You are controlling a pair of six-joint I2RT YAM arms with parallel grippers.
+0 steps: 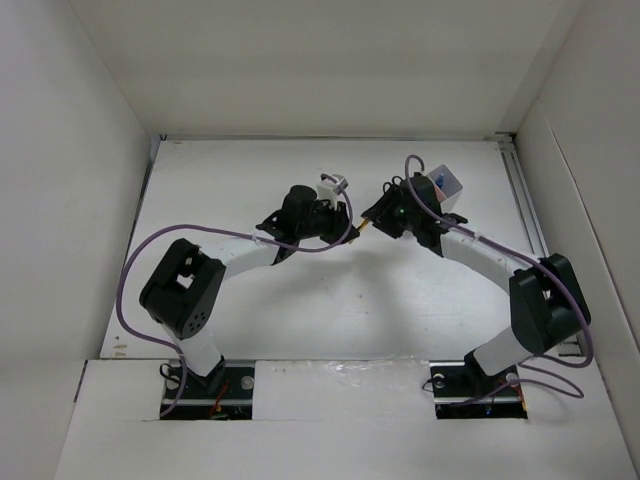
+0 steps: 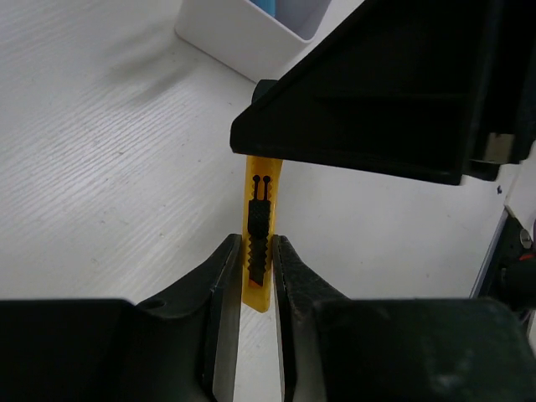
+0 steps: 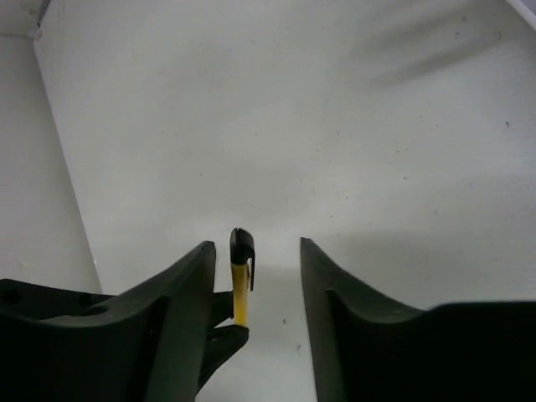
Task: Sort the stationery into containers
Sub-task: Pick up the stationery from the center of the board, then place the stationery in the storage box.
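Left wrist view: the left jaws are pinched narrow on the slim yellow-and-black plastic cutter [image 2: 259,243], gripping it across its ribbed black slider near the 6 o'clock end. The cutter's long axis runs from 6 to 12 o'clock, straight out from those jaws. Its far end passes under the black body of the right arm [image 2: 377,92]. The small white square thin-walled box [image 2: 243,38] sits on the white desk [image 2: 100,167] at about 11 o'clock, with something blue standing in it.

In the right wrist view the right jaws stand wide and hold nothing. The cutter shows edge-on between them, close to the 9 o'clock finger with a small gap and well apart from the 3 o'clock finger.

In the top external view the two arms meet nose to nose over mid-desk. The box lies at about 2 o'clock from that meeting point, just beside the right arm, so the right arm is the nearer one.

This looks like a handover. The cutter sits off-centre toward 9 o'clock, so the right jaws likely need to shift that way before closing on its flat faces.
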